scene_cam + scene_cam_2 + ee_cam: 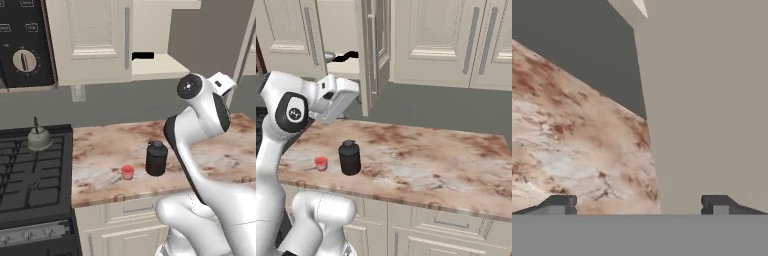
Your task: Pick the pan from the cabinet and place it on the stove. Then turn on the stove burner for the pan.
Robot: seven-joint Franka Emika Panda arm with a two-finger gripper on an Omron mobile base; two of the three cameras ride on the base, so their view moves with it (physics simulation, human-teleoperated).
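Fingers spread wide, empty, facing the open cabinet door over the counter.

We saw even, soft light in all three views, with no glare and no bright spots; the marble counter was evenly lit, and the black jar and small red cup cast only faint, short shadows on it; the grey wall behind was flat and dull; the inside of the open cabinet was as pale as its doors, so the black handle of the pan stood out sharply; the white arm showed smooth shading and no hard highlights; edges were slightly jagged and coarse; the hand view was soft and grainy, its counter pattern smeared; we noticed no bending at the edges.
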